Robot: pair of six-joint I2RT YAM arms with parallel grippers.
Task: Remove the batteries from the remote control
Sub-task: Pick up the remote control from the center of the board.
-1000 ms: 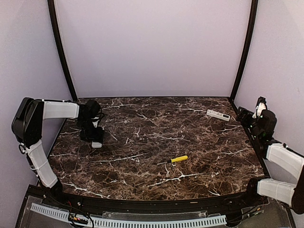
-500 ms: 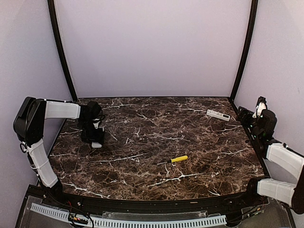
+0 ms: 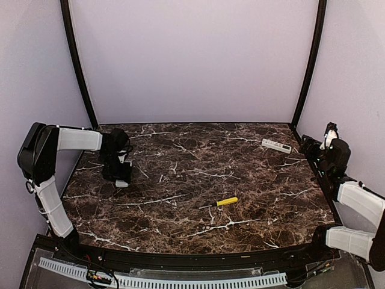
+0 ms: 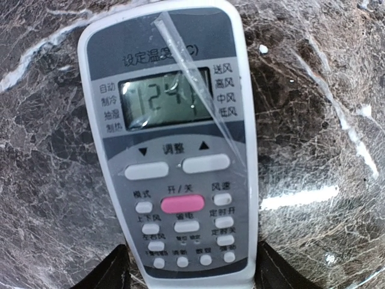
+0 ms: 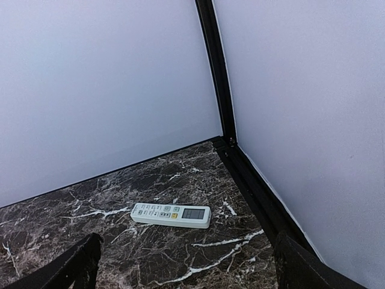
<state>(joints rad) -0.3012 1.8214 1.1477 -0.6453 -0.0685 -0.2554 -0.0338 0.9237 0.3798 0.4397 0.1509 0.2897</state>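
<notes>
From above, your left gripper [image 3: 117,170] hangs over the remote control [image 3: 123,182] at left, batteries out of sight; left wrist: fingers [image 4: 111,272] flank its button end, clamped or not you cannot tell; light, slick plastic, hold its long edges; right wrist: right gripper [image 5: 186,268] spread, empty

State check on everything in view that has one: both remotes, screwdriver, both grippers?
Grey-and-white remote control: face up, lying flat, display showing digits, battery side hidden.
Slim white remote control: face up, lying flat, nothing touching it.
Yellow-handled screwdriver: lying flat, unheld.
Left gripper: fingers flank the grey-and-white remote's lower end; clamped or not, can't tell.
Right gripper: open, empty.
</notes>
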